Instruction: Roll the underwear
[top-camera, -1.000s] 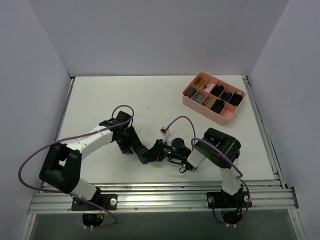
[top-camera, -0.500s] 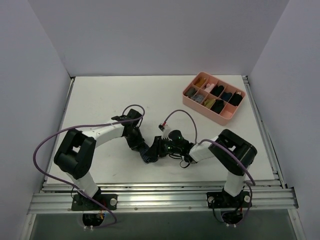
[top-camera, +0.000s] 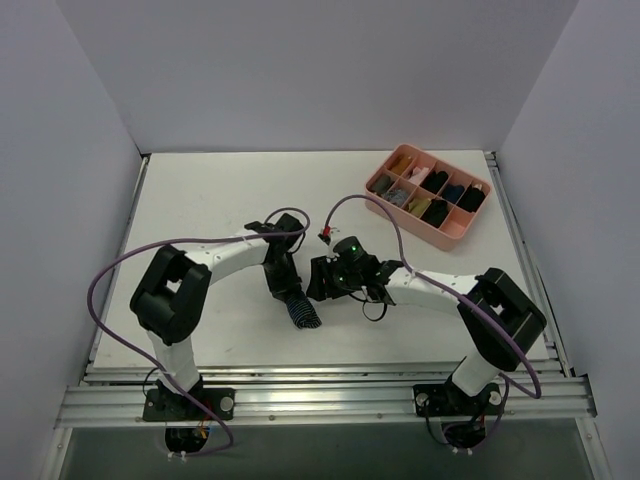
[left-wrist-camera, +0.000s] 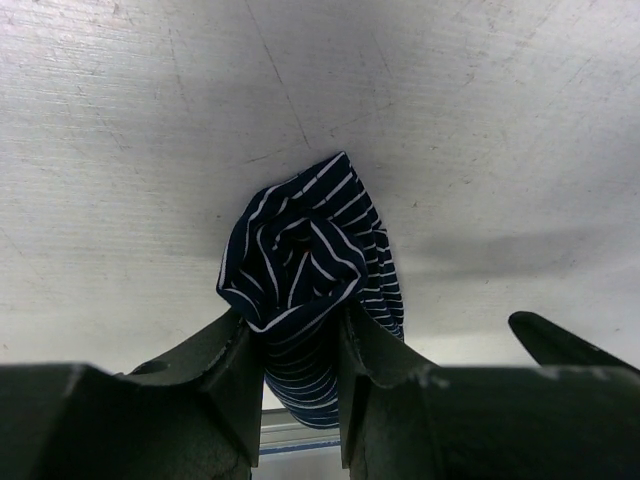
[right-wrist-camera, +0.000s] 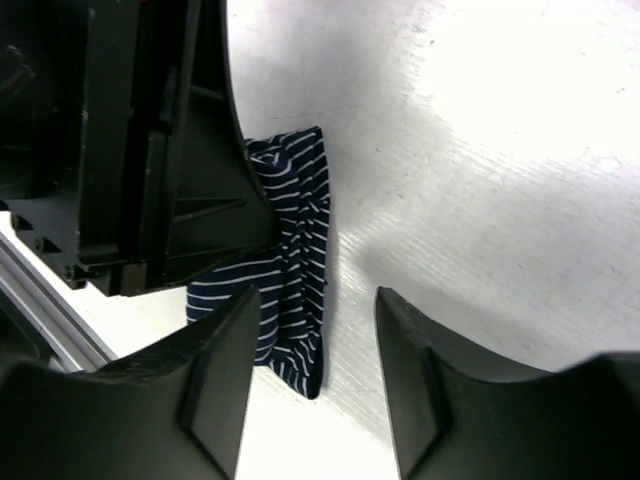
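Note:
The underwear (top-camera: 299, 308) is a rolled dark navy bundle with thin light stripes, lying on the white table near the middle front. My left gripper (top-camera: 290, 292) is shut on its upper end; in the left wrist view the roll (left-wrist-camera: 308, 270) is pinched between both fingers (left-wrist-camera: 225, 370). My right gripper (top-camera: 318, 282) is open just right of the roll, not touching it. In the right wrist view the striped cloth (right-wrist-camera: 295, 290) lies ahead of the open fingers (right-wrist-camera: 222, 370), beside the left gripper's black body (right-wrist-camera: 150, 140). No pinkish-red edge shows.
A pink divided tray (top-camera: 428, 195) with small dark and light bundles stands at the back right. White walls close in the table (top-camera: 200, 210) on three sides. A metal rail (top-camera: 320, 385) runs along the front edge.
Both arms have stretched farther out over the table. The left gripper has closed on the roll; the right gripper has let go of it and drawn off to the right, open.

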